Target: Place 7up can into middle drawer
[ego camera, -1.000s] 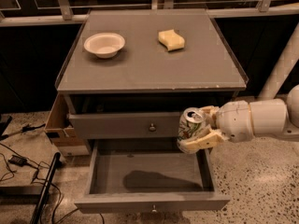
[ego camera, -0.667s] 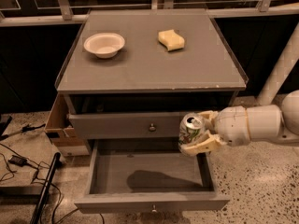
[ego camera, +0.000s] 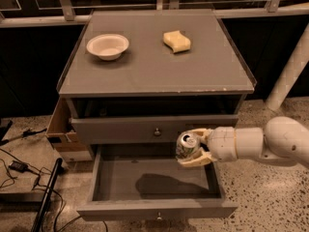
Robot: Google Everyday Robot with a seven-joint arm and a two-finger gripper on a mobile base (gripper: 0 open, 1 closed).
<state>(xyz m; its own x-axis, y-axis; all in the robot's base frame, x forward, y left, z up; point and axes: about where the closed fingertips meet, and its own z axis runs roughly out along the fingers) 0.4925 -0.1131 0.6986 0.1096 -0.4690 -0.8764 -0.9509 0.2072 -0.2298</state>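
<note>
Now the end effector (ego camera: 195,148), gripping the can (ego camera: 187,146), has sunk lower and leftward, hanging over the open drawer (ego camera: 116,177); release looks nearly due.

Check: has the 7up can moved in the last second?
Yes. The 7up can, clamped in the gripper, has moved down and leftward in view toward the upper drawer's knob, and now hangs over the open middle drawer.
</note>
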